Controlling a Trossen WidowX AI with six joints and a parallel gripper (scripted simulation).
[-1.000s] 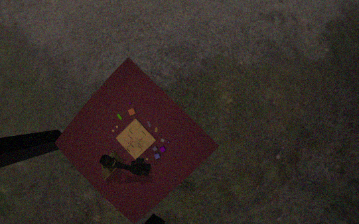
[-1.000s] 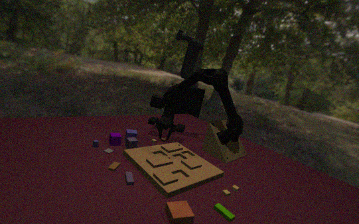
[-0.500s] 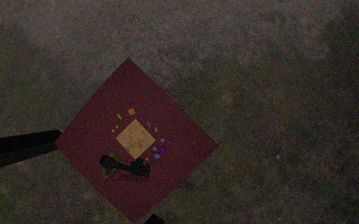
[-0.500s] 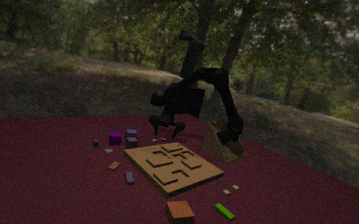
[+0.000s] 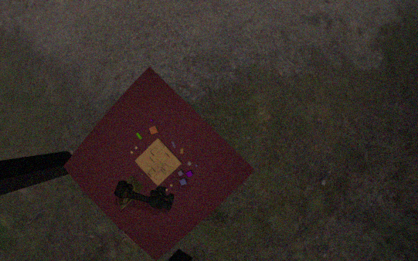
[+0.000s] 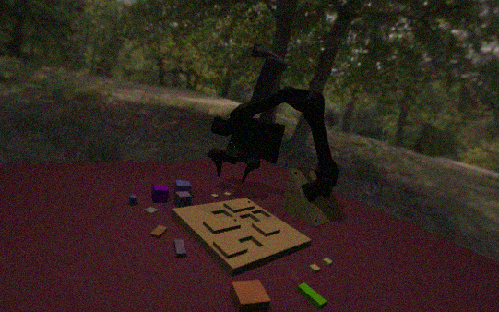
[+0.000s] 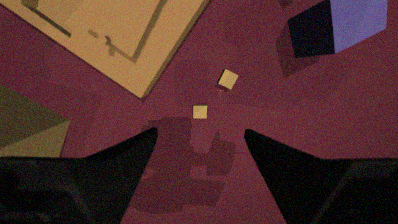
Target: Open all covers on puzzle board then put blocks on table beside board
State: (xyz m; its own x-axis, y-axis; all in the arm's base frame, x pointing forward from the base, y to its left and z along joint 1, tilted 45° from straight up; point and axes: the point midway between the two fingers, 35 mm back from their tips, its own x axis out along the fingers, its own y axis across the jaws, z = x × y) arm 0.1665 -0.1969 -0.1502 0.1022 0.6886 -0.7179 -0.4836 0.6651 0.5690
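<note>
The tan puzzle board [image 5: 158, 162] [image 6: 295, 242] [image 7: 137, 82] lies flat, with several dark L-shaped edges and slots; I cannot tell every cover's position or what lies inside the wells. My gripper [image 6: 231, 179] [image 7: 201, 132] is open and empty, above the table off the board's back corner. One small tan block [image 5: 166, 190] [image 6: 227, 193] [image 7: 200, 112] lies on the table just ahead of the fingertips in the wrist view. A second tan block [image 5: 171, 185] [image 6: 214, 195] [image 7: 228, 79] lies near it, clear of the board. Two more tan pieces [image 6: 314, 268] [image 6: 327, 261] lie beyond the opposite side.
A blue block [image 5: 182, 181] [image 6: 183, 185] [image 7: 360, 25], grey block [image 6: 183, 198] and purple block [image 5: 189, 174] [image 6: 160, 194] stand beside the board. An orange block [image 5: 153, 130] [image 6: 250, 293] and green bar [image 5: 139, 136] [image 6: 312, 295] lie in front. The arm's wedge base [image 6: 314, 212] stands behind the board.
</note>
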